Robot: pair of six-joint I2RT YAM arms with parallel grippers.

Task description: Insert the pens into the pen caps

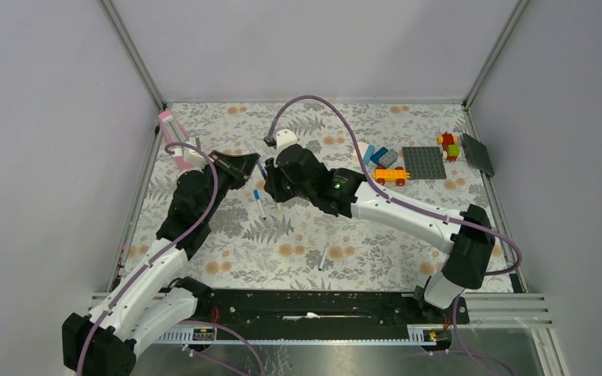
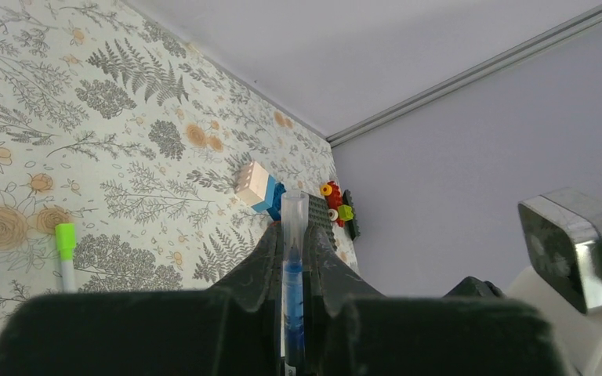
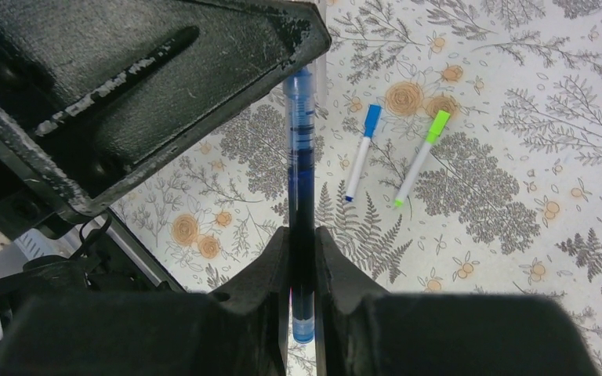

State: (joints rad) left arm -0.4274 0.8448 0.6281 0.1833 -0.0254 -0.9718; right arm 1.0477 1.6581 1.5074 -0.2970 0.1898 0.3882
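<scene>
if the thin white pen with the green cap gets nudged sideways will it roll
Probably rolls: the green-capped white pen is a thin round barrel lying flat on the floral mat. Likely light and stiff too: it looks like straight slim plastic.

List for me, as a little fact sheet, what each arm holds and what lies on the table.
left end effector: shut on the dark blue pen
right end effector: shut on that same pen, facing the left one
lying loose: blue-capped pen and green-capped pen, side by side, not touching
nearer the arm bases: white pen, cap cannot be made out
far right: toy bricks
table: floral cloth
</scene>
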